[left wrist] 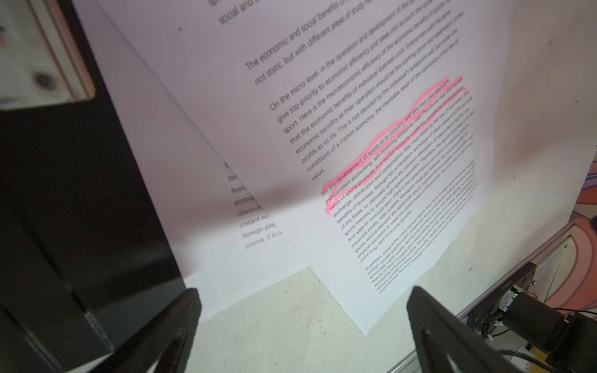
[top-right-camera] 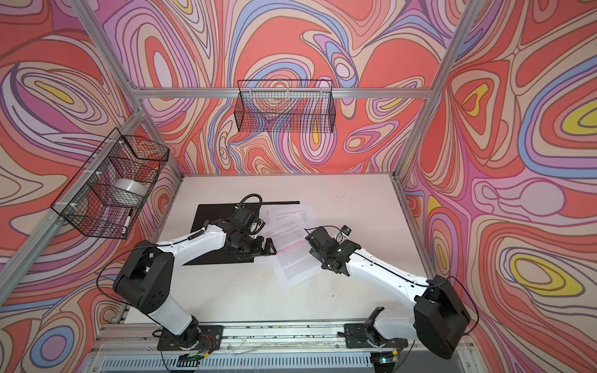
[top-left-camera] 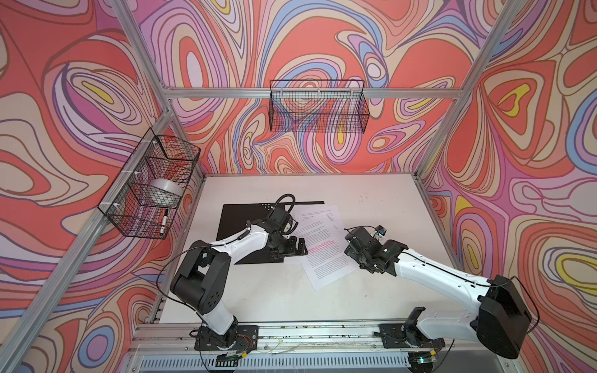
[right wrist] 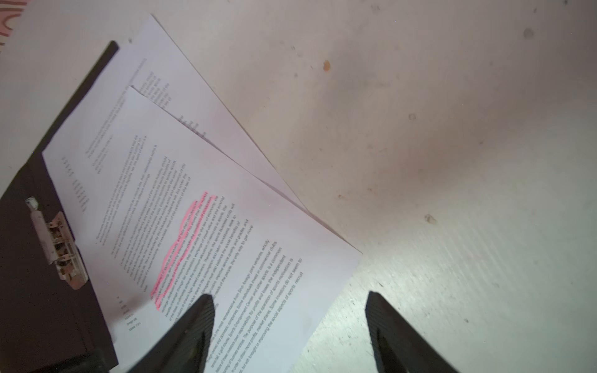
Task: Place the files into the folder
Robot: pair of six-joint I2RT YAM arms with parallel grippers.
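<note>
**Folder** [top-left-camera: 237,226]: lies open and flat, black inside up, on the white table [top-left-camera: 381,290], centre-left in both top views.

**Files** [top-left-camera: 323,240]: fanned sheets just right of centre. They lie partly on the folder's black surface beside the metal clip [right wrist: 58,245] and partly on bare table. The sheet with pink highlighting [left wrist: 387,139] is uppermost and skewed, and its lower corner is on the table.

**Left gripper** [left wrist: 303,300]: fingers apart, nothing between them, near the sheets' lower edge.

**Right gripper** [right wrist: 289,303]: fingers apart, holding nothing. One finger is over the highlighted sheet, the other over bare table.
</note>
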